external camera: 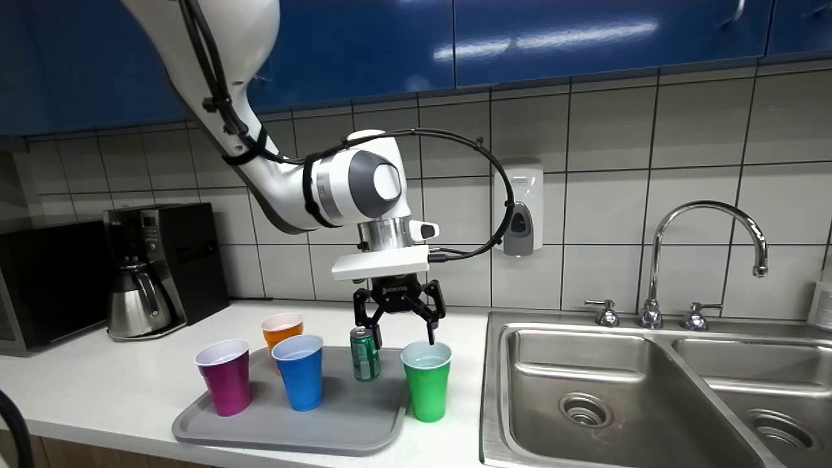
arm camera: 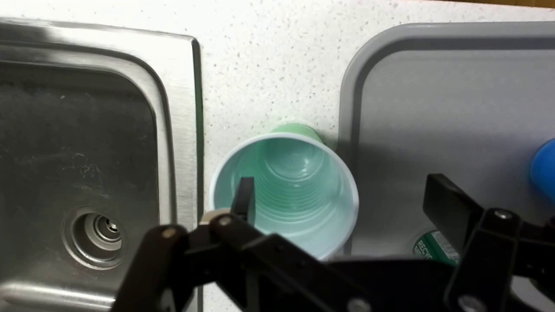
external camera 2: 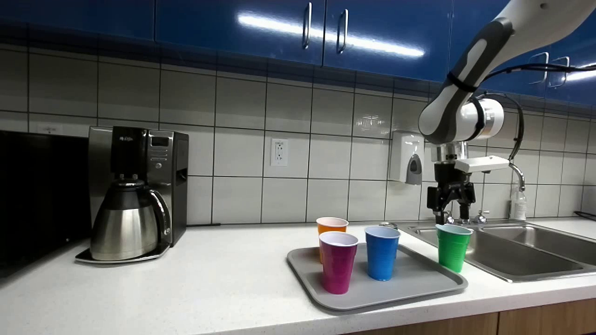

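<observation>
Since the black two-finger gripper (external camera: 405,344) hangs spread and empty near the tapered green plastic cup (external camera: 428,390), no grip yet, cup's standing beside the flat grey tray (external camera: 341,419).

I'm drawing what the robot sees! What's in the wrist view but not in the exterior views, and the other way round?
Only the wrist view looks down to the bottom inside the green cup.

Only the exterior views show the coffee maker, the purple cup and the soap dispenser.

Both kinds show the green cup, the gray tray, the sink, the fingers and the blue cup, though the wrist view catches just a bit of that one.
</observation>
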`<action>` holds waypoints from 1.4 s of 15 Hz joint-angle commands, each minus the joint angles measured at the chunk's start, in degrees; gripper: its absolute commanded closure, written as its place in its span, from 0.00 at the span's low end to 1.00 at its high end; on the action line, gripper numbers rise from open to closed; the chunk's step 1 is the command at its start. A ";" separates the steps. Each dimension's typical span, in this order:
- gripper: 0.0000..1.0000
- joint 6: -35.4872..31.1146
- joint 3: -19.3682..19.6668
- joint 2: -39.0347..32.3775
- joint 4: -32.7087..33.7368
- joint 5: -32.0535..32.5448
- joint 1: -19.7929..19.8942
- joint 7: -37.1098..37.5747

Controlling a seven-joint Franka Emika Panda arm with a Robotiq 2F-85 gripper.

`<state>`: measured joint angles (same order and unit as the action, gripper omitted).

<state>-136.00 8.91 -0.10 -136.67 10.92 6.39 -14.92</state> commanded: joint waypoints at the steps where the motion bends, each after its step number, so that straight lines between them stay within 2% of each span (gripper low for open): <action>1: 0.00 1.14 -0.73 -2.82 2.43 1.50 0.20 2.42; 10: 0.00 2.02 -2.82 -9.09 5.60 1.20 -2.30 7.81; 21: 0.00 2.27 -2.66 -10.48 6.45 1.70 -3.01 9.07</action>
<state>-135.93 6.35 -10.32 -131.49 10.92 3.10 -7.82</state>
